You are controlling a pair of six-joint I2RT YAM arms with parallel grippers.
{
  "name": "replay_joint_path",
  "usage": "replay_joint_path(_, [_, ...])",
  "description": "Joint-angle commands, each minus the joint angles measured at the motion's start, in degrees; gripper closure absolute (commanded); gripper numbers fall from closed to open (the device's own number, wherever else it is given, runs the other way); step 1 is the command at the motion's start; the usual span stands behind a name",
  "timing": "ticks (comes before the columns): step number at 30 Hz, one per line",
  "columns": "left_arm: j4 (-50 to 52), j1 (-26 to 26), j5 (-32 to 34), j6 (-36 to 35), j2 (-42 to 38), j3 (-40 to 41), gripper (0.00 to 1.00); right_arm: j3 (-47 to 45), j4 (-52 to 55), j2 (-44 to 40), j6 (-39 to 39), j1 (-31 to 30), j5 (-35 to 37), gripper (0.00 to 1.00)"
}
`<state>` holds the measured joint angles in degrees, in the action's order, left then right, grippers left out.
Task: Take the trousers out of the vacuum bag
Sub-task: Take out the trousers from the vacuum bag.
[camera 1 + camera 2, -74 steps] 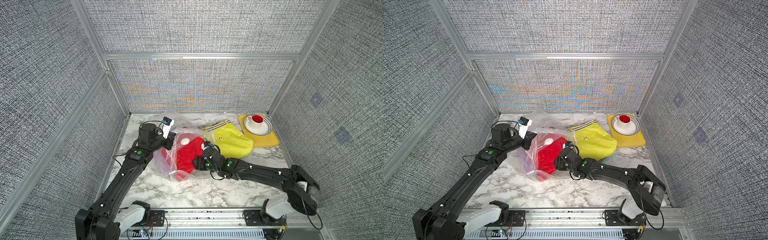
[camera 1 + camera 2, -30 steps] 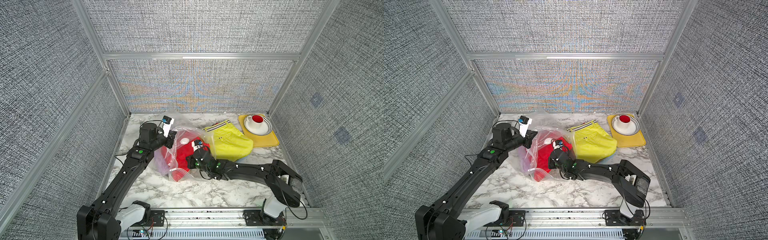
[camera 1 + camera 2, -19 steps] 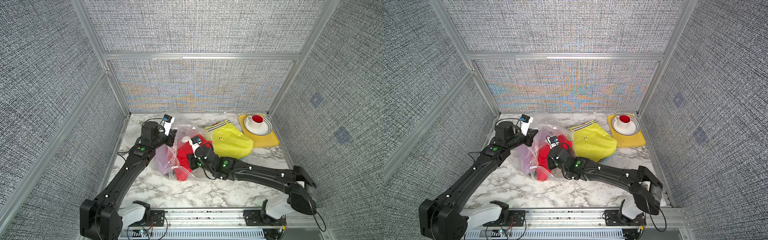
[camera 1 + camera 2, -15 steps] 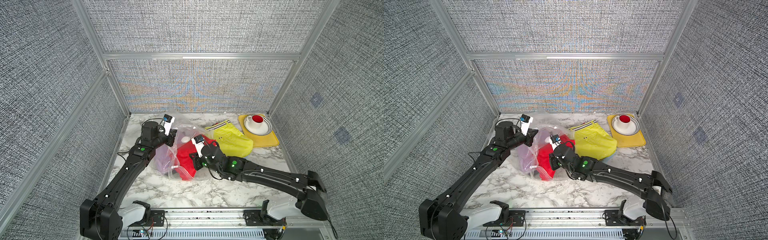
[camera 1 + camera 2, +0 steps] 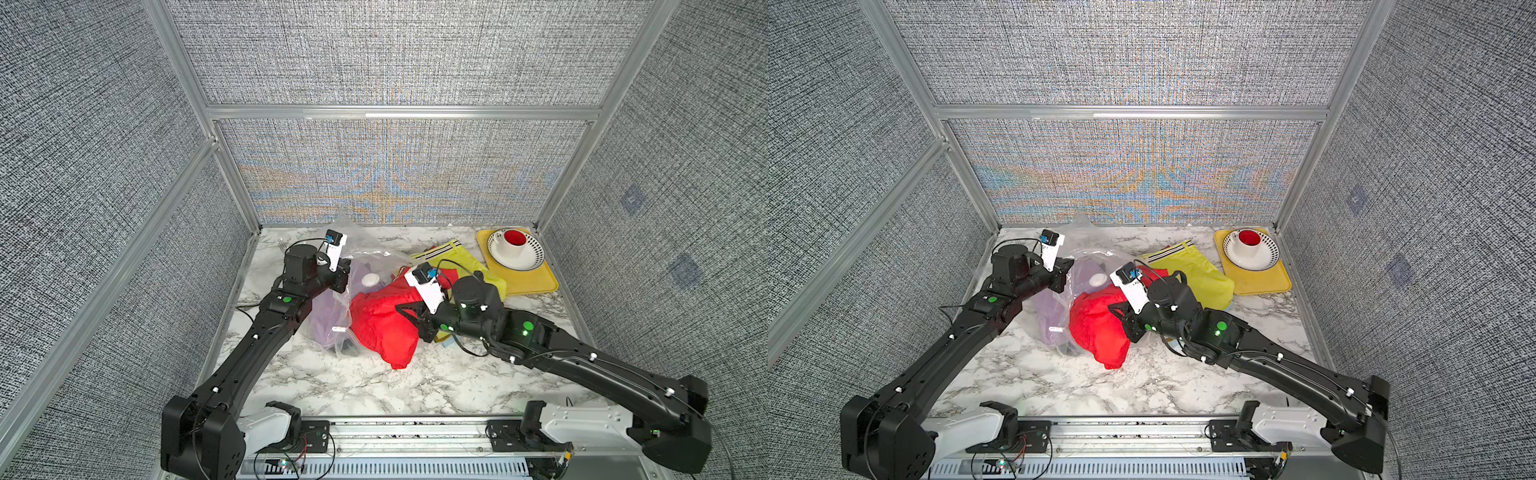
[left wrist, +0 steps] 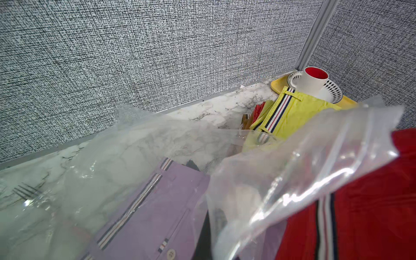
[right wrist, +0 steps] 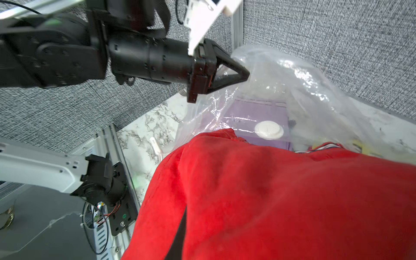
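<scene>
Left side: the left gripper (image 7: 245,73) is closed to a point, pinching a fold of the large, crinkly clear plastic vacuum bag (image 7: 304,76) near its rear. The grip is thin film only. If it slips, the bag travels with whatever is pulled from it.

Inside the bag: folded lilac trousers (image 6: 157,213) lie under the round white valve disc (image 7: 269,130), with a dark garment beneath, not clearly identifiable. Both sit against the red cloth and may be dragged towards the mouth.

Centre: the bunched red trousers (image 5: 384,324) are largely out of the bag, the lower end hanging above the marble desk (image 5: 332,382). In the left wrist view the bag's zip-seal lip lies across part of them, so snagging there is likely.

The right gripper (image 5: 402,316) is buried in the red cloth, nearly closed, and appears to have hold of it. A small pinch on a heavy bundle may let go.

Right side: folded yellow trousers (image 5: 1200,270) lie out on the desk, and beyond them a yellow plastic tray (image 5: 1258,284) carries crockery. A wide swing of the arm could disturb either.
</scene>
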<state>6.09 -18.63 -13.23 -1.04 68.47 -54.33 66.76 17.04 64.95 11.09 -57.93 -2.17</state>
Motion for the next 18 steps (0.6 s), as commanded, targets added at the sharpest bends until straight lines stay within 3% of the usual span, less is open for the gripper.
replay_joint_path(1, [-1.53,0.09,5.32,0.91,0.02,0.23,1.0,2.81,-5.26,-2.04,-1.88,1.76,-3.17,1.0])
replay_joint_path(18, [-2.03,0.33,18.21,2.26,-2.78,4.27,1.0,18.55,-1.35,-4.7,-1.5,16.14,-8.64,1.0])
